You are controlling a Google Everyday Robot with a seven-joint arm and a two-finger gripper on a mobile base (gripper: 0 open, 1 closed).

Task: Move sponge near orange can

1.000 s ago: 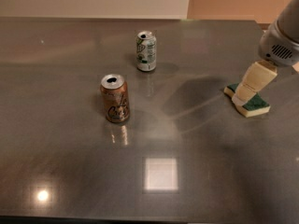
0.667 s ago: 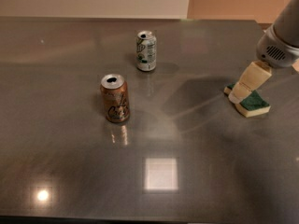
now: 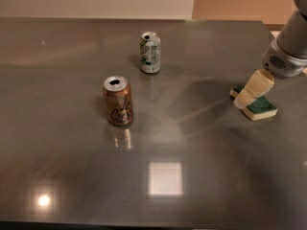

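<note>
In the camera view we see the sponge (image 3: 261, 107) lying flat near the right edge of the table (image 3: 72, 176), green side up. The gripper (image 3: 249, 96) is down over its middle, and we cannot tell whether it is clamped on it. The orange can (image 3: 118, 102) stands upright well apart, left of centre. Its dark script is unreadable. A white-and-green can (image 3: 150, 52) stands nearer the far edge, with its label illegible too.

Ended near the right edge of the desk (image 3: 72, 176) in a cream, blocky, matte gripper (image 3: 245, 98). Carried above it a rounded light-grey wrist housing (image 3: 291, 56) with a small dark perforated grille (image 3: 274, 61); continued upward as a smooth grey arm (image 3: 300, 25).
</note>
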